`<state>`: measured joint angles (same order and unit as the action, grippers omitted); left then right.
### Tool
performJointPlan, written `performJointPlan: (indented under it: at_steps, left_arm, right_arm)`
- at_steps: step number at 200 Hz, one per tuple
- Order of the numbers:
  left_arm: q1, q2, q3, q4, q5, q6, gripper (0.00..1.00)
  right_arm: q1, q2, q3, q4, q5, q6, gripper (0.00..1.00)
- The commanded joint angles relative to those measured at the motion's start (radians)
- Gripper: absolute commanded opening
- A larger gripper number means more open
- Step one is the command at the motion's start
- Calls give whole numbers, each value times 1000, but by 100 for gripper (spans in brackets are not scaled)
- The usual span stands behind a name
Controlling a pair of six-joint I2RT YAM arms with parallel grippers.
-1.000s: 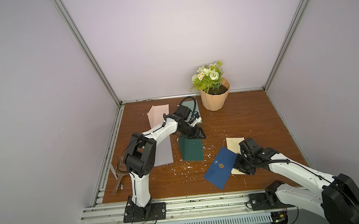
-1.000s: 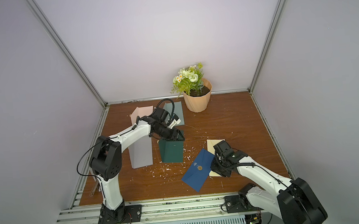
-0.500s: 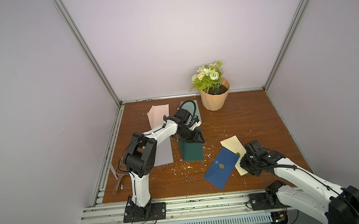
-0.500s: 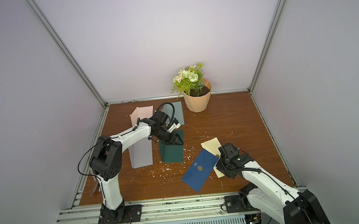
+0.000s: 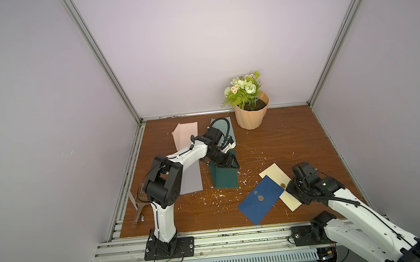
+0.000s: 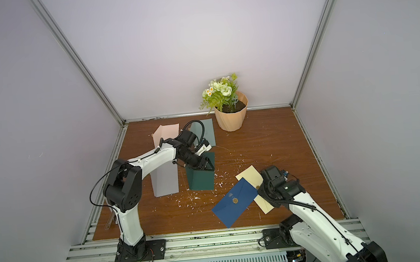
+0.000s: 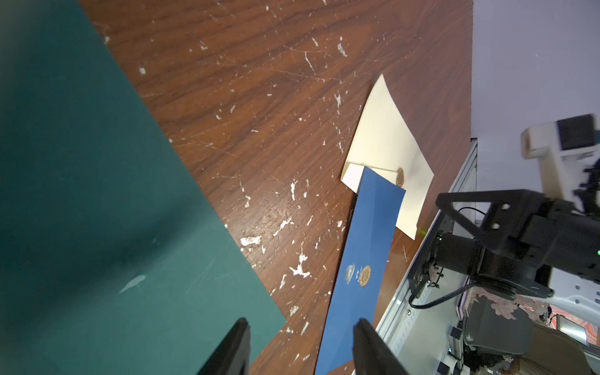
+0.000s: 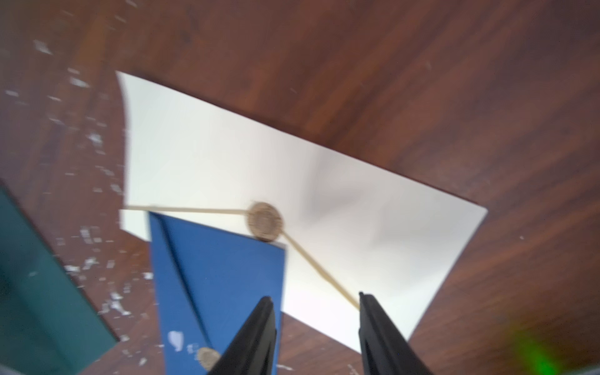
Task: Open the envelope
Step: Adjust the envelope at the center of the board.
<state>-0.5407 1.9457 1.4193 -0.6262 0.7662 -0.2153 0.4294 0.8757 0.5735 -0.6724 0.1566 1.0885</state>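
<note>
table: brown wood top point(image 5: 283, 135), sprinkled with white flecks point(image 5: 217, 195) around the middle.
cream envelope: lies flat at about 4 o'clock on the table point(image 5: 273, 174), flap side up. the flap is closed and held by a round gold seal point(image 8: 264, 221).
blue envelope: at about 5 o'clock point(image 5: 255, 207), also closed. it lies over the cream envelope's 9 o'clock side, and one corner reaches the gold seal.
right gripper: hangs over the 3 o'clock side of the cream envelope point(image 8: 314, 297). its jaws are parted with a clear gap and nothing between them. one finger is over the blue envelope's edge, the other at the cream flap's seam. the wrist view is blurred, so i cannot tell whether either touches the paper.
left gripper: near the table's centre point(image 7: 301, 321), over the 3 o'clock edge of the dark green envelope point(image 5: 224, 178). its jaws are parted, bare wood shows in the gap and nothing is clamped. one finger overlaps the green edge.
grey envelope: at 9 o'clock point(image 5: 191, 180), just beside the dark green envelope and partly under the left arm.
pink envelope: at 11 o'clock point(image 5: 184, 134).
pale green envelope: near 12 o'clock point(image 6: 207, 131), beside the pink envelope and behind the left gripper.
flower pot: at 1 o'clock by the back wall point(image 5: 252, 114), well apart from the cream envelope.
</note>
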Motion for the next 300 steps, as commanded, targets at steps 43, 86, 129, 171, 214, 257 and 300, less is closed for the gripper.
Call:
performJointPlan:
  at_steps: [43, 86, 129, 171, 214, 257, 300]
  left_arm:
    - [-170, -6, 7, -38, 186, 66, 52]
    - [-215, -16, -69, -40, 186, 60, 50]
    - [-225, 3, -120, -40, 168, 55, 49]
    - [-271, 42, -82, -40, 213, 62, 48]
    - [-290, 123, -82, -41, 218, 54, 47]
    - [-291, 179, -71, -42, 198, 39, 47]
    - [-291, 235, -16, -81, 150, 37, 47]
  right_arm:
    - [-1, 393, 184, 223, -68, -191, 47]
    - [-3, 531, 187, 316, -117, -212, 46]
    - [-3, 615, 201, 329, -115, -223, 46]
    - [-8, 646, 193, 338, -117, -219, 46]
    - [-20, 666, 206, 327, -104, -224, 47]
    - [-57, 666, 206, 317, -100, -243, 47]
    - [-114, 654, 199, 291, -88, -274, 47]
